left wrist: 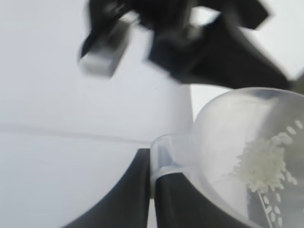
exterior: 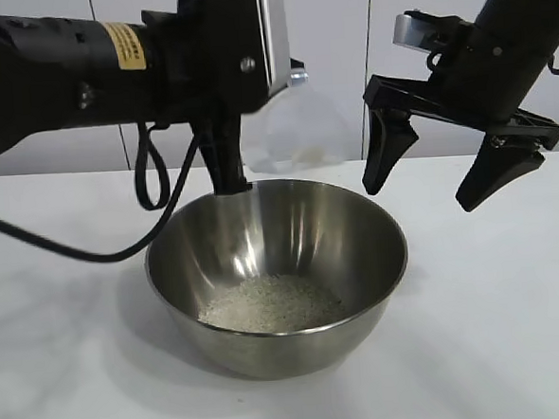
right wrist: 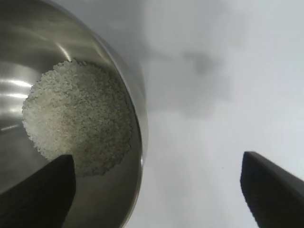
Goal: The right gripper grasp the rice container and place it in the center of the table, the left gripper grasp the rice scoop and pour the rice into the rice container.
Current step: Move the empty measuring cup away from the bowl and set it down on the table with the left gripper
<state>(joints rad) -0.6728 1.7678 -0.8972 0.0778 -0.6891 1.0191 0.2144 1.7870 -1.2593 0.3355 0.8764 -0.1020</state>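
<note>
The large round shiny stainless-steel bowl sat mid-table, a pale mound of white rice grains pooled in its bottom. The black left gripper hung over the bowl's 11 o'clock rim, pinched shut on the small translucent plastic scoop by its handle, tipped so grains fell inward (a few clung inside). The black right gripper hovered at 2 o'clock, fingers splayed and empty, likely keeping clear of the pour.
</note>
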